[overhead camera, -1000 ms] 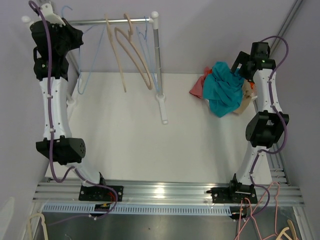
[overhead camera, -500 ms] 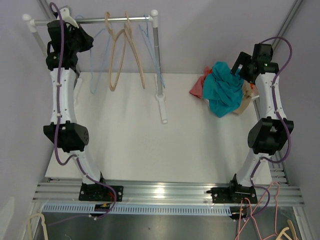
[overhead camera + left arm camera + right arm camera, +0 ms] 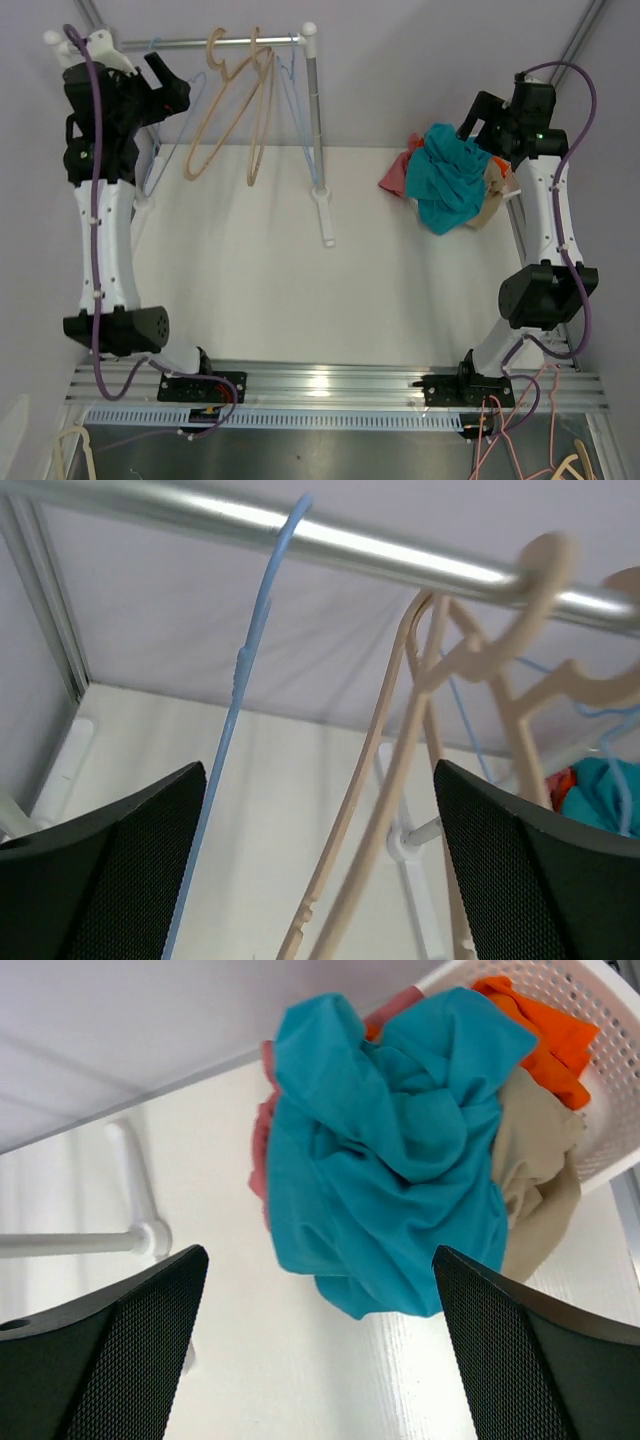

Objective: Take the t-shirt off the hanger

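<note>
no readable text, labels or numbers

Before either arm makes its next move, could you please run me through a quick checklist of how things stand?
1. Left gripper open with nothing held, up by the rail: ok.
2. Right gripper open and empty, above the teal t-shirt: ok.
3. Teal t-shirt off the hangers, lying on the clothes pile at the white basket: ok.
4. Beige hangers and blue hanger hooked on the rail, no garment visible on them: ok.
5. Hangers hanging at rest: cannot tell; the beige ones are tilted.
</note>
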`<state>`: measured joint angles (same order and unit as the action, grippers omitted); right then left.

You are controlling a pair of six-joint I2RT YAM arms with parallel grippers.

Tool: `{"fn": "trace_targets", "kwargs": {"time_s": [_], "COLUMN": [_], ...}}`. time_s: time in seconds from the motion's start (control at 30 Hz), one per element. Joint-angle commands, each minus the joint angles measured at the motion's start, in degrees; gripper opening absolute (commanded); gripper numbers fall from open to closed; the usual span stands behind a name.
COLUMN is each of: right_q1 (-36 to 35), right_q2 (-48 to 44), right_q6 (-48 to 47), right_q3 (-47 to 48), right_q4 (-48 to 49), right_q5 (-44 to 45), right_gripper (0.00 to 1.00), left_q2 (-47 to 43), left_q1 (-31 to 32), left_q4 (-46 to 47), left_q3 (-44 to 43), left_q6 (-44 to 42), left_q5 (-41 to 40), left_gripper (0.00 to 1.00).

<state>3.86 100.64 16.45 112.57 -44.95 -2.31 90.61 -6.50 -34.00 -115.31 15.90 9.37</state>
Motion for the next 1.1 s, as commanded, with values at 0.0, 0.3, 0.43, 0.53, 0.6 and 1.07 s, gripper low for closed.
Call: {"fn": "trace_targets", "kwargs": {"time_s": [0.0,0.3,0.43,0.53,0.6,1.07], "right_q1": [-0.17,-3.85,-15.6,-20.1,-23.61,-26.8], "right_q2": [-6.32,-26.35,-42.66,-50.17,-55.78,-65.31], "right_q6": [-0.63,3.59,6.65,7.46,7.02,3.15], "right_q3": [-1.99,-26.24,-47.2,-56.21,-61.67,-70.48], "right_q4": [3.28,16.81,24.97,29.03,28.17,22.01], "right_q5": [-5.51,-14.57,-8.7,-7.19,-5.44,-2.09], "right_gripper": [0.99,0.99,0.99,1.0,0.99,0.99], "left_q2": [-10.53,-35.09,-51.7,-60.77,-64.22,-72.59], "left_q1": [0.18,0.44,1.23,2.28,2.81,2.81], "left_q4": [1.05,-5.75,2.87,4.99,5.26,4.21], "left_q3": [1.4,23.05,49.71,60.86,66.23,76.02], "left_q6": [0.88,6.07,8.09,9.49,10.03,6.95], "left_q5": [-2.59,2.75,15.02,19.98,23.05,22.45], "left_gripper": [0.99,0.99,0.99,0.99,1.0,1.0]}}
